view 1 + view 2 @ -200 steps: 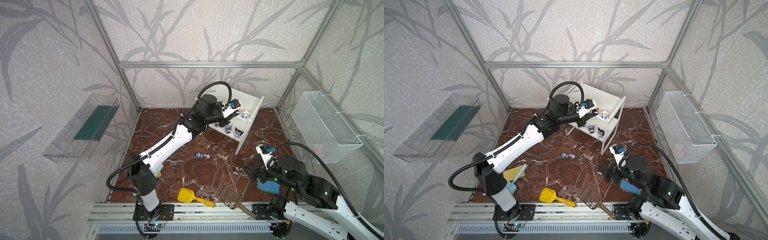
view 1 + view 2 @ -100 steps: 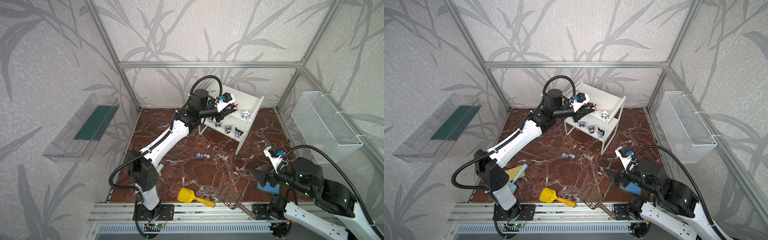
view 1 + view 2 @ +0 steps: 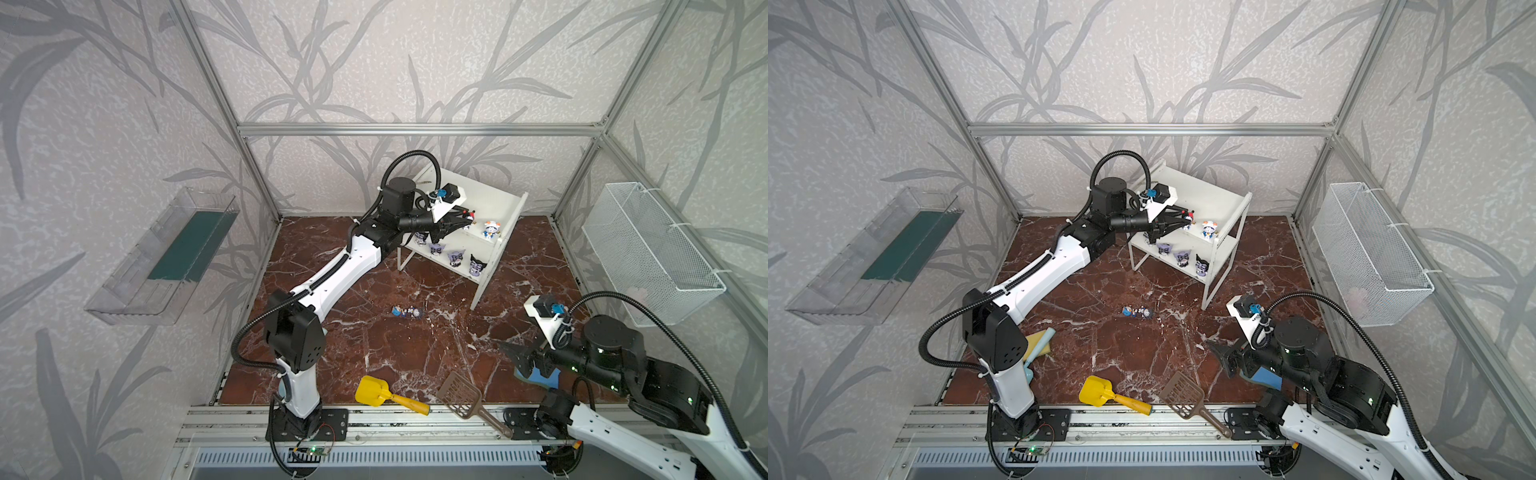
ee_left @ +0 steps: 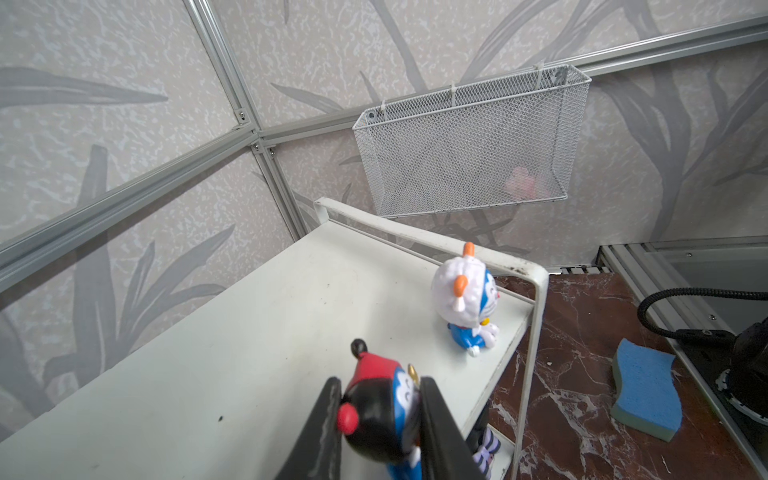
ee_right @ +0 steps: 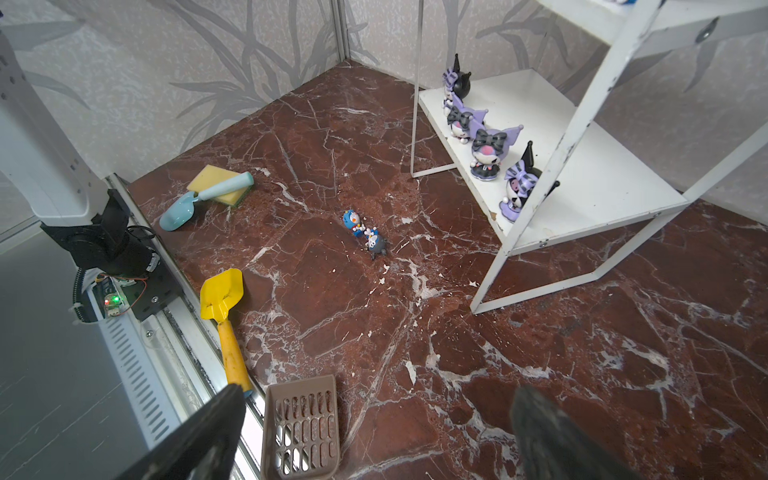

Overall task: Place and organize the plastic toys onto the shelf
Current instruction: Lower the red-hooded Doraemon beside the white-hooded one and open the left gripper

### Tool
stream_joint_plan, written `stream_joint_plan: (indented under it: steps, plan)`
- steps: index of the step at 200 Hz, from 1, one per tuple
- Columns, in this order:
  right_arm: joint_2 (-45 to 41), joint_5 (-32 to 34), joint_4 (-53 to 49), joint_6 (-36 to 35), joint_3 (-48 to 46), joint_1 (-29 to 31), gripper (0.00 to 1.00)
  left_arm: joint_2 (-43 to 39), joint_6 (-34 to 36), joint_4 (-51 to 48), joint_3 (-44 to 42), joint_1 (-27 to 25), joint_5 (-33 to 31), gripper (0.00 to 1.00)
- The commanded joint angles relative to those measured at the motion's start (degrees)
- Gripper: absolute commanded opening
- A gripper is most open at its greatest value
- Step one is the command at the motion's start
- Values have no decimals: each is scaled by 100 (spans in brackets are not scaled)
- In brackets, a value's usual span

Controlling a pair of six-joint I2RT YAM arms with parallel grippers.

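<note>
Top views first. The left gripper (image 3: 464, 217) reaches over the upper tier of the shelf (image 3: 494, 195), far and a little right of centre, with its fingers clamped on the red-and-black toy (image 3: 469, 215). Just right of it the orange-and-white toy (image 3: 491, 228) stands upright near the front edge, so we read this as a second figure joining that row. On the lower tier the purple toys (image 3: 457, 257) stand in a line, like with like. Two blue toys (image 3: 407, 311) lie tipped and touching on the marble floor (image 3: 395, 353), mid-scene. At near right the right gripper (image 3: 517, 359) hangs high, spread wide and empty.

Over to the left wrist. Flat black fingers (image 4: 324, 424) pinch the toy's round, glossy head from both sides. We'd call that a sensible hold, since the head is the broadest, firmest part of slick moulded plastic. The board beneath is flat white paint, scuffed and speckled. Whether the feet touch it, we cannot tell.

Right wrist now. The open fingers frame polished, white-veined stone, with the two fallen figures ahead. The shelf's thin legs show chipped paint, and the purple ones have sharp pointed ears. Our guess is that this arm waits on those two.
</note>
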Motion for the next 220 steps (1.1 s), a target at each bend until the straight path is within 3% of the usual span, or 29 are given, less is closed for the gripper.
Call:
stream_joint_plan:
  steps: [1,108,220]
  plan:
    - [-6,-105,173,-38,8,16,99,132,-59,264,218,-16,284,17]
    - [-133,-57,168,12,-123,16,99,426,-336,478,400,-12,619,17]
    - [-95,-96,192,-10,-169,16,99,161,-338,758,-55,-16,497,36]
